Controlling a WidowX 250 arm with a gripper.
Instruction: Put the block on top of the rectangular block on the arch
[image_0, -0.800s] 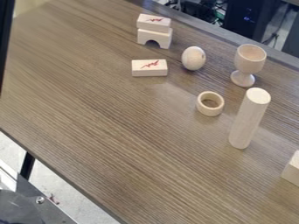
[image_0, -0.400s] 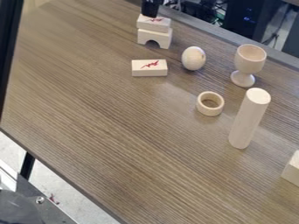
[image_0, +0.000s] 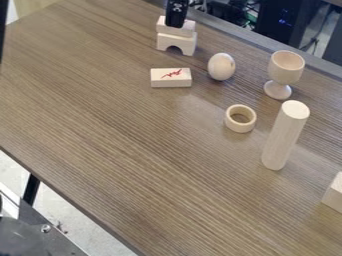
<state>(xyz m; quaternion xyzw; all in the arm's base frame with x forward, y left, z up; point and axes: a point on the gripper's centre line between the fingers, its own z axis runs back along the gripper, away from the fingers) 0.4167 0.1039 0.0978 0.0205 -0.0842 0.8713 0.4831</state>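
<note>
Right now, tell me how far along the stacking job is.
Already in place: the rectangular block sits on the arch. In hand: the gripper hangs at that stack's top; whether it grips anything, I cannot tell. Left: putting a block on top, probably the loose block lying on the table.

Table (image_0: 113, 145): open wood across the left and lower middle – a broad lane.
Arch (image_0: 163, 43): carries an upper block (image_0: 163, 28); the gripper (image_0: 176, 24) hangs at that block.
Rectangular block (image_0: 170, 82): low obstacle nearer the camera, a gap between it and the arch.
Egg (image_0: 221, 67): just right of that block, a narrow passage between.
Goblet (image_0: 286, 68): stands right of the egg, room between.
Cylinder (image_0: 284, 137): tall barrier – ring (image_0: 240, 126) low beside it, apart.
</note>
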